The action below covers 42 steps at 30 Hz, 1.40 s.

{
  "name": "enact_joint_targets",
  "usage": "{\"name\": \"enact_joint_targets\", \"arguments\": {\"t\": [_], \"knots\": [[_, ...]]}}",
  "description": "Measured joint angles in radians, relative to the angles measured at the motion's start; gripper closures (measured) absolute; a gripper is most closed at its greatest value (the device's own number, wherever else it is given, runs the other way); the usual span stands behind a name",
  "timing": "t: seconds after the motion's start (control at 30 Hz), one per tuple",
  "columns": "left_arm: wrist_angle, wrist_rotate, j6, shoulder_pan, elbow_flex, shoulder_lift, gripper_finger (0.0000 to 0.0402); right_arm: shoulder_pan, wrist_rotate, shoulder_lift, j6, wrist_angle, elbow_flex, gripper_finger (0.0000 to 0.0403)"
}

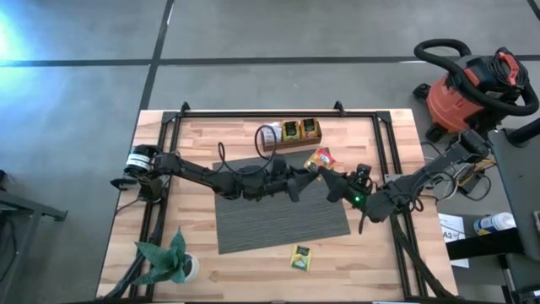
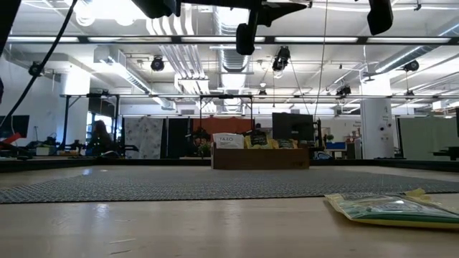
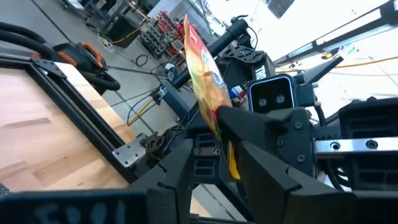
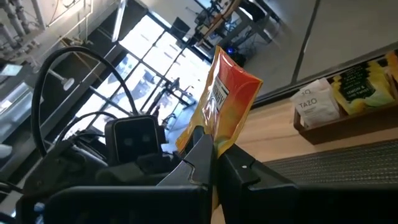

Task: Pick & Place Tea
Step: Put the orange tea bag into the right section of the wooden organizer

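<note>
Both arms meet in the air over the far right part of the grey mat (image 1: 283,211), well above the tabletop (image 1: 380,262). Your right pincer (image 4: 211,163) is shut tight on the lower edge of an orange-red tea packet (image 4: 227,106), which stands upright between its dark fingers. In the high view this packet (image 1: 320,159) sits between the two arms, over the mat's far right corner.

Your left pincer (image 3: 217,134) faces the same packet (image 3: 205,74); its jaws stand apart, one on each side of the packet. You cannot tell from these views whether they touch it.

A green and yellow tea packet (image 1: 301,257) lies flat on the bare wood near the front edge, just off the mat. The low view shows it (image 2: 391,209) close to the camera.

A cardboard box (image 1: 291,135) holding more packets stands at the far side of the tabletop.
</note>
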Motion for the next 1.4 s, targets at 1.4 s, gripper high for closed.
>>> {"name": "enact_joint_targets", "arguments": {"t": [1.4], "knots": [[-0.634, -0.009, 0.274, -0.012, 0.002, -0.184, 0.0401, 0.021, -0.483, -0.132, -0.068, -0.595, 0.0, 0.024]]}}
